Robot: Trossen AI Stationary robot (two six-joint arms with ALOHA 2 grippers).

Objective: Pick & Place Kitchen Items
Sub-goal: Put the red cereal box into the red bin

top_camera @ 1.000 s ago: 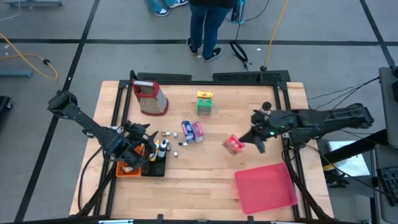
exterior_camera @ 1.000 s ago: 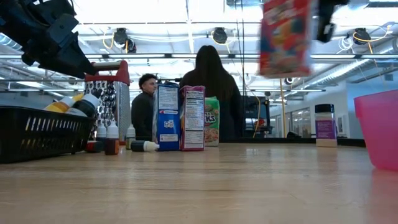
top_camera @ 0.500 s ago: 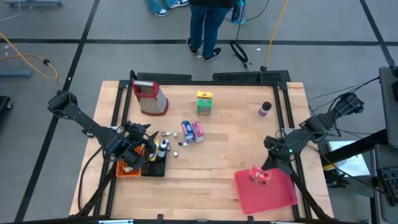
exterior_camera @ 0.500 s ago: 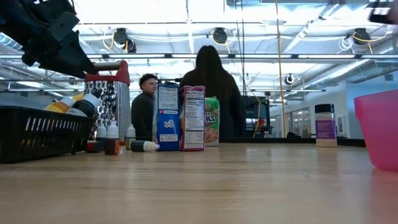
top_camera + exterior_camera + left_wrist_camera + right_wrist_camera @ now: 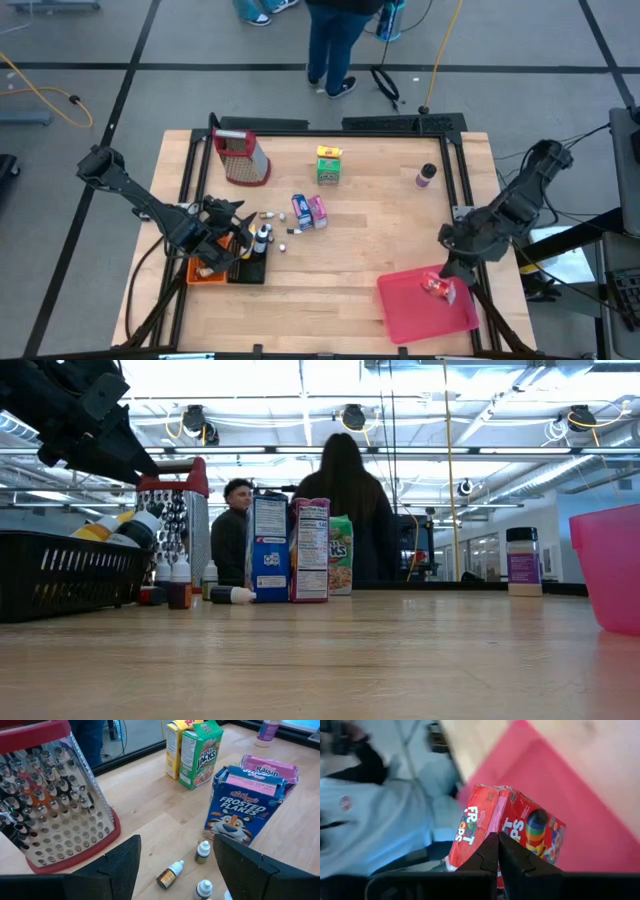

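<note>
High view: the right gripper [image 5: 443,272] is hanging over the pink tray [image 5: 400,312] at the table's near right, holding the red carton [image 5: 437,287], while the left gripper [image 5: 222,228] is hovering above the black basket [image 5: 250,270]. Right wrist view: its fingers [image 5: 487,857] are pressing together on the carton. Left wrist view: its fingers [image 5: 125,860] are standing apart over little bottles [image 5: 170,874] near the blue carton [image 5: 242,810].

Red carton [image 5: 437,287]: held in the right gripper, above the pink bin [image 5: 400,318]. Blue carton [image 5: 300,209] and pink carton [image 5: 317,210]: upright, side by side, mid-worktop. Green and yellow cartons [image 5: 328,165]: upright, farther back. Little bottles [image 5: 170,874]: scattered beside the blue carton.
</note>
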